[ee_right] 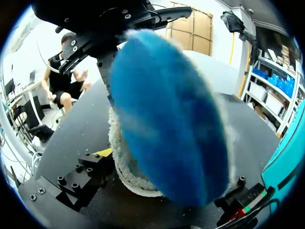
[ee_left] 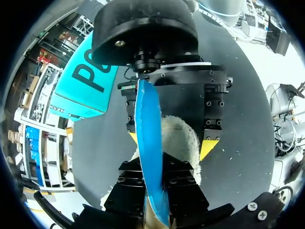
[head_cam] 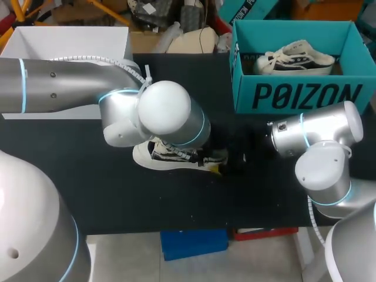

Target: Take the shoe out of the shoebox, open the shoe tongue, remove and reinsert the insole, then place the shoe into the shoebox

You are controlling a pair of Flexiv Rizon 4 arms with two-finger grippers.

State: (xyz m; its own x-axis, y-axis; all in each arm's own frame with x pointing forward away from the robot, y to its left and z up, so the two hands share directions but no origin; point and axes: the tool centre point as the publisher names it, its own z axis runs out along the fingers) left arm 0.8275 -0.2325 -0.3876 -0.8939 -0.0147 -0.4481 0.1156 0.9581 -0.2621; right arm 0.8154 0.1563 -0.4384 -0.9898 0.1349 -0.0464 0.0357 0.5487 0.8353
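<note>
The shoe (head_cam: 176,157) is lying on its sole near the middle of the desk (head_cam: 88,176), out of the shoebox (head_cam: 294,94), so the first step is looking done. Its fleecy mouth is gaping wide enough to count the tongue as opened. The blue insole (ee_left: 148,143) is sitting outside the shoe, standing on edge just above the opening, and the left pincer (ee_left: 155,193) is clamping it by one end. The right pincer (ee_left: 170,143) is straddling the shoe's heel end; whether it is actually pressing on the shoe I cannot tell. Judging from this, the work is sitting around its midpoint. The insole is waiting to go back in, and the shoe is waiting to go back into the box.

The teal shoebox is standing open at the desk's far right corner, with a second shoe (head_cam: 294,59) lying inside it. A white box (head_cam: 64,41) is sitting at the far left corner. The desk top is showing dark and matte, with a few pale specks.
</note>
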